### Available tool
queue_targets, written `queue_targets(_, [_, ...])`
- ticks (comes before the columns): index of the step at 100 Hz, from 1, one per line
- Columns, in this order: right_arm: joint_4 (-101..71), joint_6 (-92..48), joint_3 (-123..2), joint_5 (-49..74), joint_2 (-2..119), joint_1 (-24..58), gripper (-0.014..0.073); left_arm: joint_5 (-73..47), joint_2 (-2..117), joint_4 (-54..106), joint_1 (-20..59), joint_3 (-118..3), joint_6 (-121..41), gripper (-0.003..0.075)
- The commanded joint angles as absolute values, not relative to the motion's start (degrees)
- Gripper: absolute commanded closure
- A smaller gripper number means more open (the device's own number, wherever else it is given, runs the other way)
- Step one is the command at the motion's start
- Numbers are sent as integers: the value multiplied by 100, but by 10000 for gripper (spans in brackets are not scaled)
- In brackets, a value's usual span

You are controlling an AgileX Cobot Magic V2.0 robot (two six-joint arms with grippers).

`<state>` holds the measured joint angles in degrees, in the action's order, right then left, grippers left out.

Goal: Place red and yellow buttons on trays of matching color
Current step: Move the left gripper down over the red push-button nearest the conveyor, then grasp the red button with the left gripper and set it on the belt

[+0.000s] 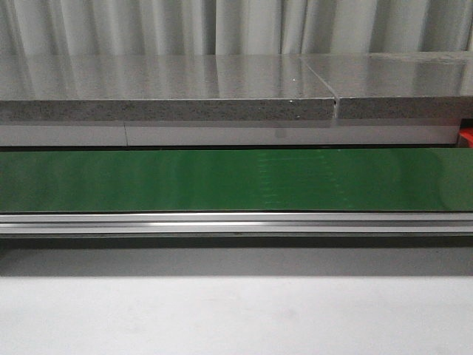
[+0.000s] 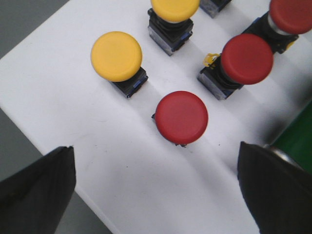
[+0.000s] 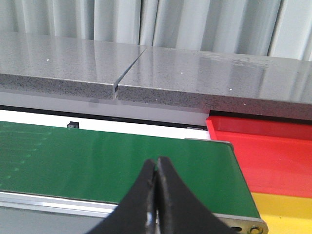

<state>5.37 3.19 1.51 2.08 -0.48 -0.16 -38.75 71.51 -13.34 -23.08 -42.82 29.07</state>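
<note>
In the left wrist view several buttons stand on a white board (image 2: 126, 180). A red button (image 2: 182, 117) is nearest, a yellow button (image 2: 116, 56) beside it, a second red button (image 2: 247, 59) and a second yellow button (image 2: 174, 9) farther off, and a third red one (image 2: 291, 14) at the frame's corner. My left gripper (image 2: 156, 187) is open and empty, above the board just short of the nearest red button. My right gripper (image 3: 158, 168) is shut and empty over the green belt (image 3: 97, 161). The red tray (image 3: 273, 151) and yellow tray (image 3: 287, 214) lie beyond the belt's end.
In the front view the green conveyor belt (image 1: 222, 180) runs across, with a metal rail (image 1: 222, 222) in front and a grey stone ledge (image 1: 162, 96) behind. A sliver of the red tray (image 1: 466, 137) shows at the far right. Neither arm shows there.
</note>
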Motion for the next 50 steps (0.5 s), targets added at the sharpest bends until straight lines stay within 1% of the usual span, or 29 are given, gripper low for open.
queue_targets(1, [561,315,96,-244,-142,-21,713,-3529,7319,-1349,-2360,-4500,2966,83])
queue_targets(29, [561,315,96,-244,-142,-21,713,-3477,8179,-1349,-2360,-4872,2933,83])
queue_targets(50, [561,315,96,-244,-142,-21,713,-3374,8599,-1363,-2360,-5003,2933,83])
